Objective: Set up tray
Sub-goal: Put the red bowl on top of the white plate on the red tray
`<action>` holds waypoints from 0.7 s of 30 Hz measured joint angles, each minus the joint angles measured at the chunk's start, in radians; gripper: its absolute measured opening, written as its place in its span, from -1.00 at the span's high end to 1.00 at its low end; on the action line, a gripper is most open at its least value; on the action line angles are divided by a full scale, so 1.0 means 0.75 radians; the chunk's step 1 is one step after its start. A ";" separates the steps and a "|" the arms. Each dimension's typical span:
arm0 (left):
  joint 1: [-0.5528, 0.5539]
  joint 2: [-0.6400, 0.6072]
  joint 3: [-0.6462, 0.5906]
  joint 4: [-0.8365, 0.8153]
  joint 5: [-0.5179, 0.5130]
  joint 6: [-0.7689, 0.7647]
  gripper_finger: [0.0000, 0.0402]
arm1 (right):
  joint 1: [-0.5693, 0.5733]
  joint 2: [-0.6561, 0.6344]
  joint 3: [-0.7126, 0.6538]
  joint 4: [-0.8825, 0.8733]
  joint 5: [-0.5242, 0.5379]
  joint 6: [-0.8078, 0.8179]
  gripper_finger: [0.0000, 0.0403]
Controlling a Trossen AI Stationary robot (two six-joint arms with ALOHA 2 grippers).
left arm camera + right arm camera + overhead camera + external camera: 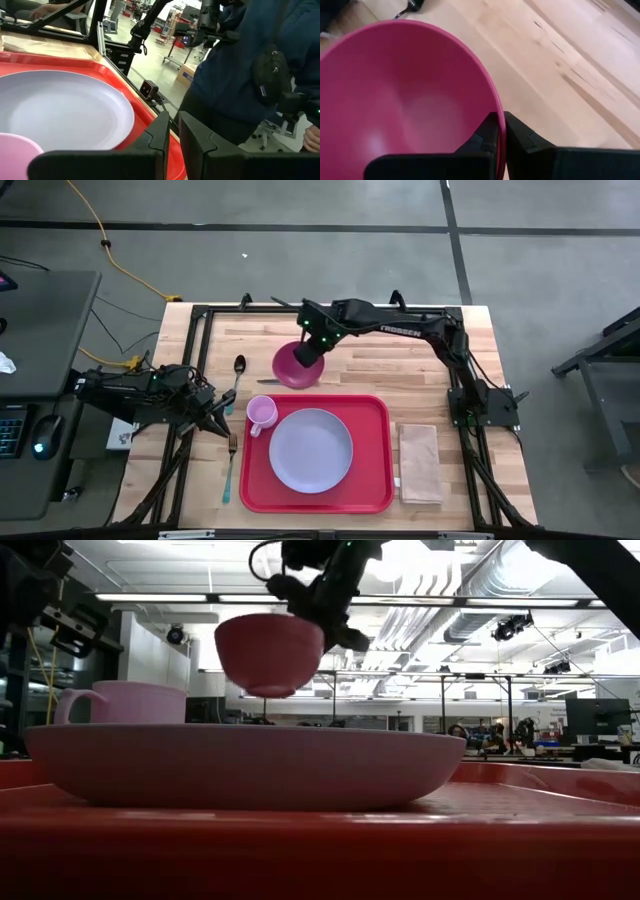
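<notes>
The red tray [378, 480] lies at the table's near middle, with a lavender plate [310, 450] and a pink mug [262, 415] resting on it. My right gripper [312, 352] is shut on a magenta bowl [295, 367] beyond the tray's far edge; in the low view the bowl [268, 655] hangs above the table. My left gripper [222, 420] sits slightly open and empty just left of the tray, beside the mug and above a fork [230, 465]. In the left wrist view the left gripper [174, 135] points out past the tray's edge. My right gripper holds the bowl by its rim [499, 122], on the bowl's right side. One finger [482, 137] is inside the bowl and the other [525, 140] is outside. The fingers slant down from above and from the right. The bowl is lifted clear and stays nearly upright.
A dark spoon [238, 375] lies left of the bowl, and the fork lies along the tray's left edge. A tan napkin [421, 463] lies right of the tray. A person in a blue top [240, 75] stands beyond the table's near edge.
</notes>
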 joint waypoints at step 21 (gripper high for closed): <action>0.000 0.001 -0.001 -0.001 0.021 0.000 0.63 | 0.221 -0.088 -0.005 -0.181 0.106 0.224 1.00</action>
